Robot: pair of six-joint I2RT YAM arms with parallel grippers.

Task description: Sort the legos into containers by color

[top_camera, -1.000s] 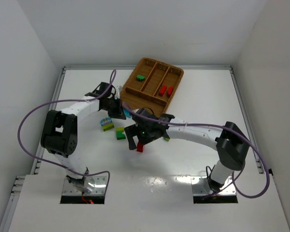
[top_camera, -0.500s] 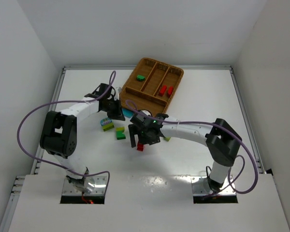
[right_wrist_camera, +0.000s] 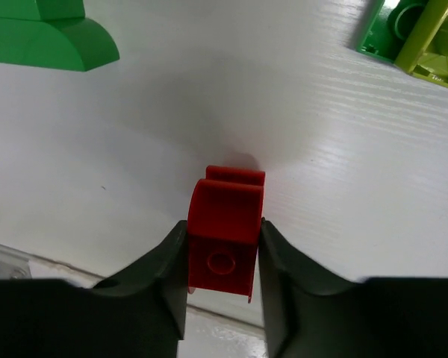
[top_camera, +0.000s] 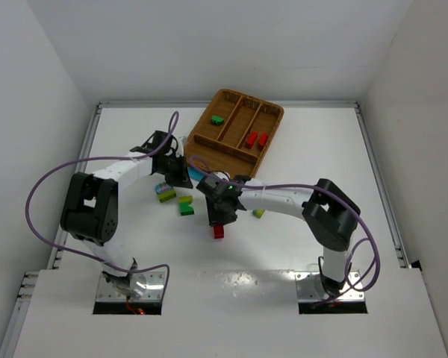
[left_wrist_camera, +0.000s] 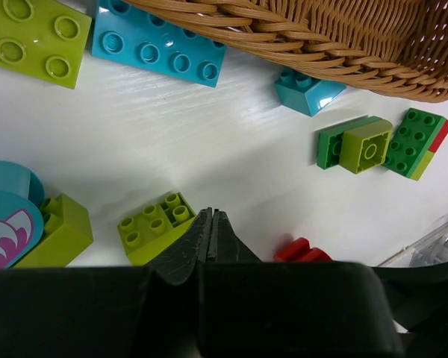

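- The right pincer is clamped on the red lego. In the right wrist view one finger presses each side of the brick. It grips across the narrow width, and the brick's long axis runs up the frame in line with the fingers.
- The red lego appears to sit on the white counter, just below the middle of the top view. Whether it has lifted clear I cannot tell.
- The wicker tray lies up and slightly right of this brick, well apart from it. Its long compartments slant from upper right to lower left.
- Two red legos already lie in the right-hand compartment, so I judge that slot to be the goal. The carry would run up and to the right, crossing the tray's near rim.
- A green lego sits in the left-hand compartment, which the carry should avoid.
- The left pincer has its fingers pressed together on nothing. It hangs above a lime lego by the tray's lower left corner, left of the route.
- The right arm already has the brick, so this delivery looks like its job.
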